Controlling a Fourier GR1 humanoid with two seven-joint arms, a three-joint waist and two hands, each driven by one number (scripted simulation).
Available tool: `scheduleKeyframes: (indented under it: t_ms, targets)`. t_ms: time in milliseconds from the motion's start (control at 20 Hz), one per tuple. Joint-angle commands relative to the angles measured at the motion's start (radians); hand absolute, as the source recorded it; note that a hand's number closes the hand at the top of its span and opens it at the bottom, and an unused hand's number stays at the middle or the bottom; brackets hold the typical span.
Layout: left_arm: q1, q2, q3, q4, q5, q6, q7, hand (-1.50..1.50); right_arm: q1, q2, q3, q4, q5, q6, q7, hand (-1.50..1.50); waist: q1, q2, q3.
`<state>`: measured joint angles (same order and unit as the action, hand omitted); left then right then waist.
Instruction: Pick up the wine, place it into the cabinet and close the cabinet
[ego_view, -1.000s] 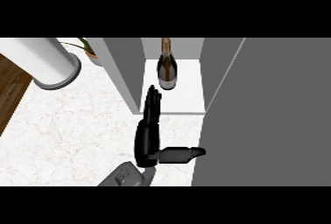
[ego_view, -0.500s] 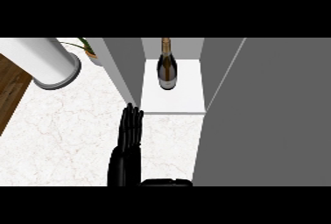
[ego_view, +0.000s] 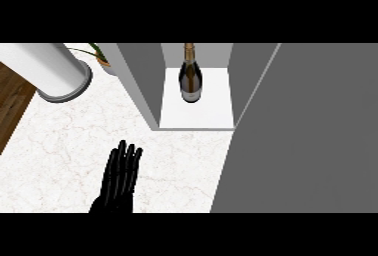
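A dark wine bottle (ego_view: 190, 80) with a gold neck stands upright on the white shelf (ego_view: 210, 114) inside the open cabinet, towards the back. My left hand (ego_view: 118, 182) lies low over the marble counter (ego_view: 66, 140), well short of the cabinet and left of it. Its fingers are straight, point away from me and hold nothing. The wide grey cabinet door (ego_view: 310, 135) stands swung open along the right side. My right hand does not show.
A large white cylinder (ego_view: 48, 70) stands at the back left, with a small potted plant (ego_view: 100, 52) behind it. The counter's left edge meets dark wood (ego_view: 11, 105). The cabinet's grey left wall (ego_view: 140, 80) juts out over the counter.
My left hand has drawn back from the cabinet's mouth towards me and to the left. The bottle stays upright on the shelf.
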<state>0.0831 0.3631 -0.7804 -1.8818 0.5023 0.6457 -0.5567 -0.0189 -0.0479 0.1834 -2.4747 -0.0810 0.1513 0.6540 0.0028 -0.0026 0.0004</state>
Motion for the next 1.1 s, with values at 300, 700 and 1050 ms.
scheduleKeyframes:
  t_ms: [300, 700, 1050]
  targets:
    - [0.164, 0.178, 0.136, -0.133, 0.069, -0.188, -0.029, -1.5, 0.126, 0.015, 0.113, -0.085, -0.09, 0.055, 0.012, 1.5, 0.001, -0.001, -0.001]
    - [0.208, 0.213, 0.277, -0.14, 0.134, -0.265, -0.048, -1.5, 0.132, 0.047, 0.268, -0.102, -0.119, -0.03, 0.159, 1.5, 0.005, -0.001, -0.001]
    - [0.252, 0.295, 0.454, -0.198, 0.258, -0.345, 0.019, -1.5, 0.194, -0.006, 0.488, -0.18, -0.032, 0.067, 0.125, 1.5, -0.007, -0.004, 0.0]
